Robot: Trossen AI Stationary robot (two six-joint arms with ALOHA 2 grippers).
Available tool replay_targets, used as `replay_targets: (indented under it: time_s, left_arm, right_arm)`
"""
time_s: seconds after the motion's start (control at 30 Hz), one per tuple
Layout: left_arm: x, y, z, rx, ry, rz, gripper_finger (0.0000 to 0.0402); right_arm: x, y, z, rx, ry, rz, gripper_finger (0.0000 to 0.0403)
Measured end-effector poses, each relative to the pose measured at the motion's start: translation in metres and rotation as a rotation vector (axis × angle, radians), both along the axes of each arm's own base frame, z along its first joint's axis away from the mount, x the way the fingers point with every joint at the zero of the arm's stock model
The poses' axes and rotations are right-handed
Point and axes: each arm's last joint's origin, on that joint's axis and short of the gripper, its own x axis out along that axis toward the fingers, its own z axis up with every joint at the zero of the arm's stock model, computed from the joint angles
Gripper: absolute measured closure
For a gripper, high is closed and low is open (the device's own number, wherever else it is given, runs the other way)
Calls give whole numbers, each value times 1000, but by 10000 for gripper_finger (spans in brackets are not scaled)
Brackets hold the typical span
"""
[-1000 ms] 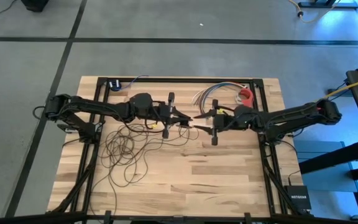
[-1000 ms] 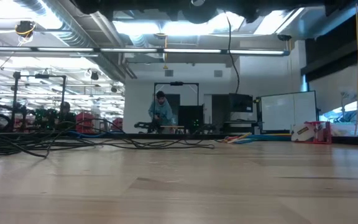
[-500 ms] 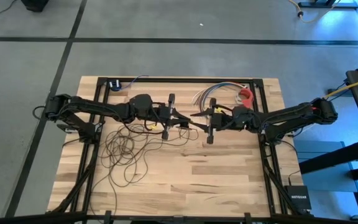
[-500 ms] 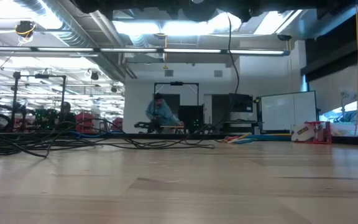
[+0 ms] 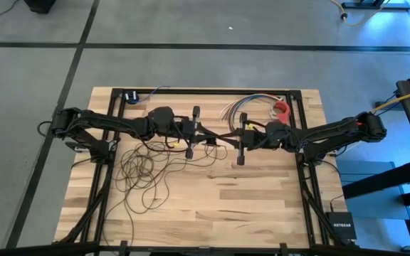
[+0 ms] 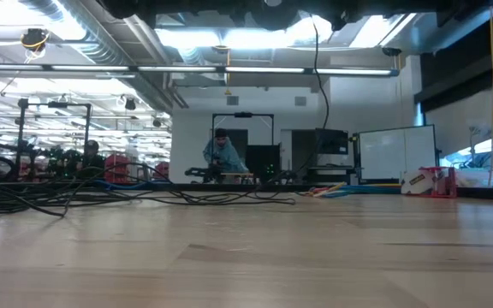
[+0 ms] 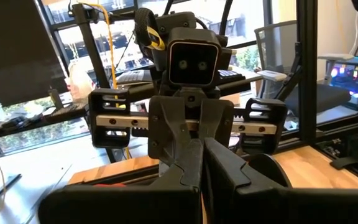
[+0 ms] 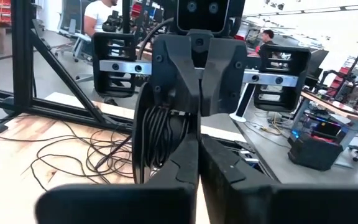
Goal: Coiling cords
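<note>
Your left pincer (image 5: pixel 206 134) is clamped on a gathered bundle of the cords (image 5: pixel 142 169), whose loose loops sprawl on the counter (image 5: pixel 262 206) to its left and nearer side. Your right pincer (image 5: pixel 225 135) meets it at mid-counter, fingers together, apparently pinching the same bundle. Keep the right grip firm, let the left open, and draw slack gently so the trailing loops don't tangle.

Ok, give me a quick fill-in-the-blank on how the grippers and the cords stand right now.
1. The left gripper and right gripper meet tip to tip over the table's ____.
2. Both grippers' fingers are ____.
3. Most of the cords lie in loose loops under the ____ arm.
4. The multicoloured wires lie near the table's ____ edge.

Missing: middle; shut; left; far
</note>
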Motion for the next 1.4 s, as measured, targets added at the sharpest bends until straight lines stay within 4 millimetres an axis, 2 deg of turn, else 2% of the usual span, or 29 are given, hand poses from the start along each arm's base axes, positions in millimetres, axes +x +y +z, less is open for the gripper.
replay_targets:
  time_s: [0.33,0.47,0.8,0.93,1.17,1.27,1.4]
  left_arm:
    - [0,0,0,-24,0,1,400]
    - [0,2,0,-51,2,55,393]
    - [-1,4,2,-58,-1,97,293]
    - [-11,6,9,-27,27,189,271]
    - [-35,-3,26,9,86,299,269]
    - [-37,-8,26,15,111,336,273]
    - [-33,-10,20,-10,127,367,275]
  right_arm:
    - [0,0,1,-19,-9,-16,397]
    - [-1,-2,2,-37,-7,-65,393]
    - [-5,-2,4,-44,1,-80,397]
    - [-7,-3,5,-45,6,-89,399]
    - [-25,-5,20,-43,-7,-140,397]
    - [-32,-7,26,-55,-24,-177,399]
    - [-43,-11,36,-97,-56,-314,398]
